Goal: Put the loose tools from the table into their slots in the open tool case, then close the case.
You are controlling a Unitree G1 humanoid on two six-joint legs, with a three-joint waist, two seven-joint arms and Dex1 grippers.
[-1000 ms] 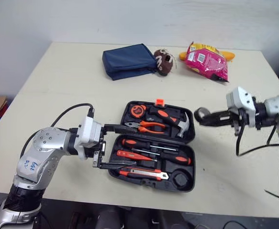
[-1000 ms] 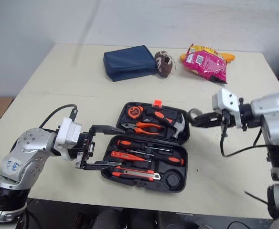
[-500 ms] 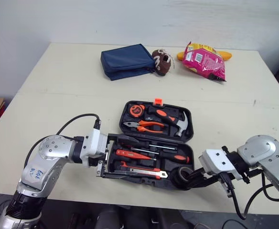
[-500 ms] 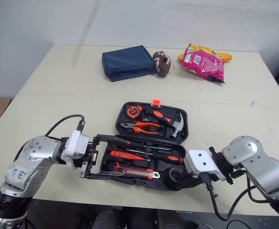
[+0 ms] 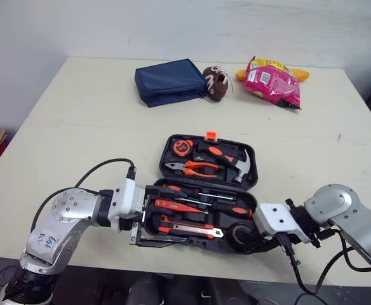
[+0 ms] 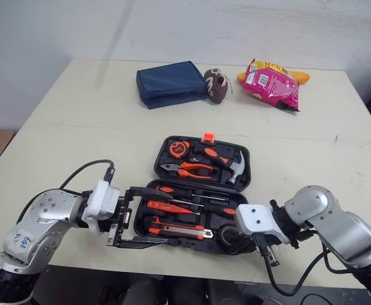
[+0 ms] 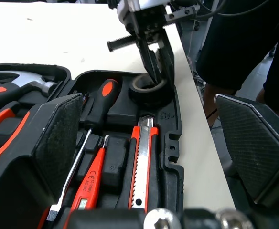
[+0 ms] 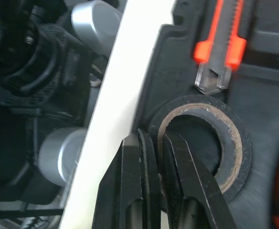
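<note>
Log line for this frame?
black plastic tool case: open | right gripper: shut on black tape roll, in case's near-right corner | left gripper: open, straddling case's near-left corner

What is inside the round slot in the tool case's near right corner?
A black tape roll, its wall pinched by the right end effector: one finger in the hole, one outside. What lies under the roll is covered and cannot be seen.
</note>
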